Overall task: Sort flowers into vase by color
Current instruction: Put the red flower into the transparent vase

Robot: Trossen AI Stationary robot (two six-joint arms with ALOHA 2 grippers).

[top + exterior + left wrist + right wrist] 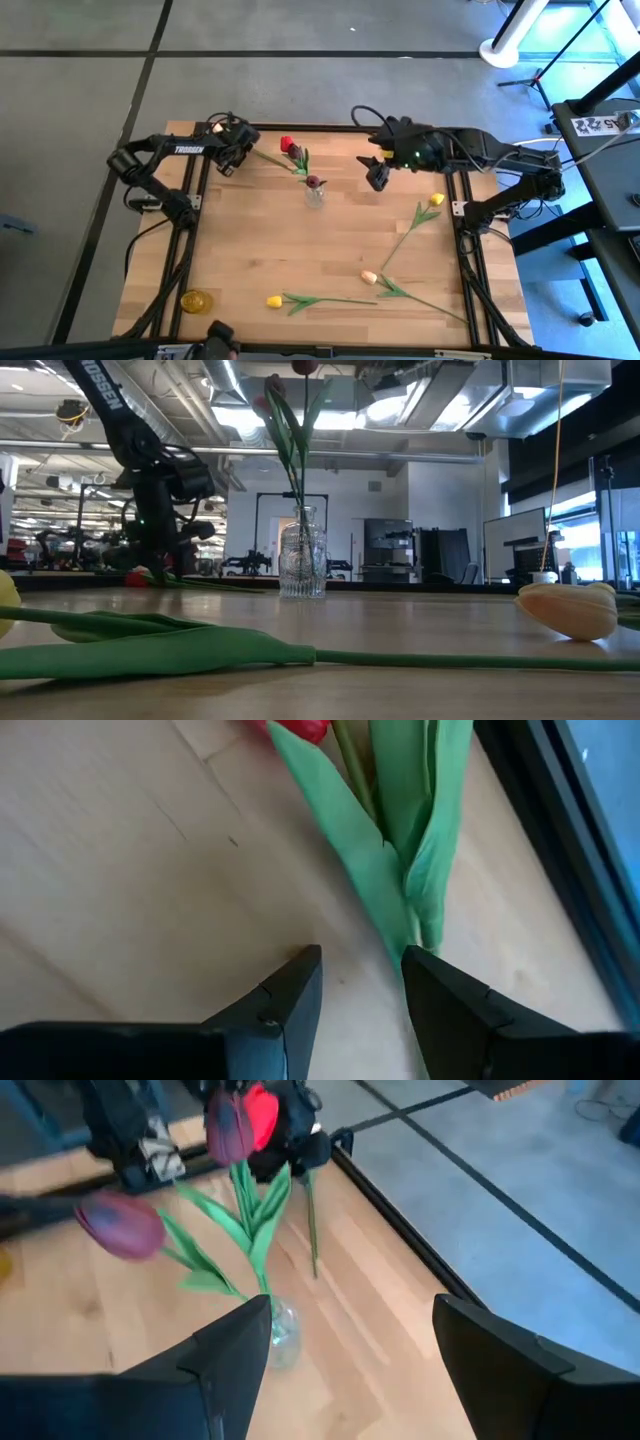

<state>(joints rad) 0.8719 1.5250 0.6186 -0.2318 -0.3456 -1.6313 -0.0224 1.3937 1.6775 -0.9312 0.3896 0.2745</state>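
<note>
From the high view, the pale wooden desk [250, 250] carried a small clear glass vase [314, 194] near its far middle, with dark maroon tulips [313, 182] standing in it. Just beside the vase, toward the far left, a red tulip with a green stem [288, 146] lay flat on the boards. The left end effector [228, 160] sat low at the leaves of that red tulip, near the far left corner. The right end effector [377, 172] hung to the right of the vase, apart from it. A yellow tulip [436, 199] lay on the right side, a cream tulip [369, 276] nearer the front, and another yellow tulip [274, 300] along the front edge. A small yellow round object [197, 299] rested at the front left

In the low view, the vase [302, 563] stood upright mid-desk with leafy stems rising from it, the left arm [140, 450] coming down behind it on the left; the cream tulip head [567, 609] lay close by on the right

The left wrist view showed its dark fingers [290, 1000] narrowly parted, one pad touching the green leaves of the red tulip [400, 840], not yet closed on them

The right wrist view showed wide-spread fingers [235, 1355] holding nothing, above the vase [283, 1332] and the maroon blooms [122, 1225]
</note>
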